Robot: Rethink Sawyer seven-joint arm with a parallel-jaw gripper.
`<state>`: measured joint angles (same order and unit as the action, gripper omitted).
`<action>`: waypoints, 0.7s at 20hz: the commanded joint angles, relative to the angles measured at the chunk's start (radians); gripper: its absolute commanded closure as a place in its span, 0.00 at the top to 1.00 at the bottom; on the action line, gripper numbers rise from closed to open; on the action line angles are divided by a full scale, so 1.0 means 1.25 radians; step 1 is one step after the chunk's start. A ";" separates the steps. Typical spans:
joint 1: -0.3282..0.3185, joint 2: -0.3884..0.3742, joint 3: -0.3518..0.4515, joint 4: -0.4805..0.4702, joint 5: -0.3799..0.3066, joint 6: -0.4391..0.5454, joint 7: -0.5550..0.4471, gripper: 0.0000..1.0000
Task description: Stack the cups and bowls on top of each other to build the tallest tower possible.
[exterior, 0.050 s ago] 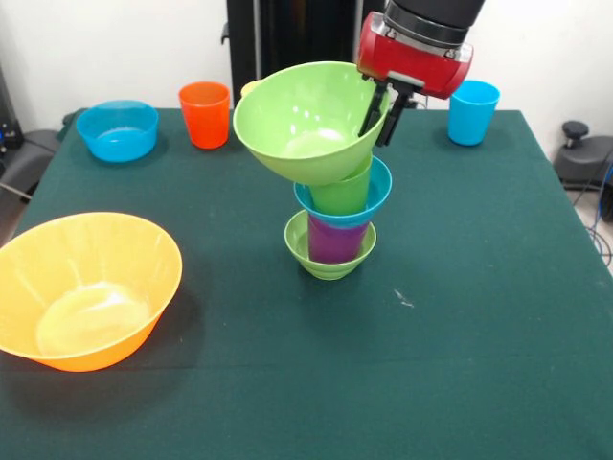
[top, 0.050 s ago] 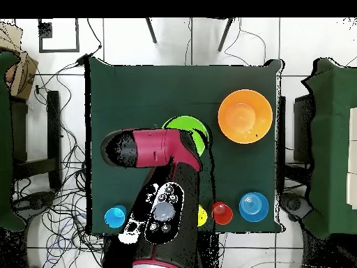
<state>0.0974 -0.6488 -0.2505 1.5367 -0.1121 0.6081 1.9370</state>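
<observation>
Nearest, the very large glossy orange plastic bowl (exterior, 0.050 s ago: 86, 287) sits apart while the gripper (exterior, 0.050 s ago: 381, 113), clamped on the medium green bowl's (exterior, 0.050 s ago: 311, 120) rim, holds it tilted atop the narrow multicoloured tower (exterior, 0.050 s ago: 337, 225), which could topple if released off-centre.

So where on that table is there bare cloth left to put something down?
Free: the near strip in front of the tower, and the whole side beyond it below the light blue cup. Crowded: the large orange bowl corner and the back row by the orange cup.
</observation>
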 commanded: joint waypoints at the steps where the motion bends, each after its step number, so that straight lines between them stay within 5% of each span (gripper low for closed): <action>1: 0.008 0.027 0.051 0.050 0.016 -0.015 0.121 0.00; 14: 0.049 -0.007 0.014 0.072 0.028 0.027 0.150 0.00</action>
<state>0.1262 -0.6562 -0.2741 1.5487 -0.1119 0.6084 1.9370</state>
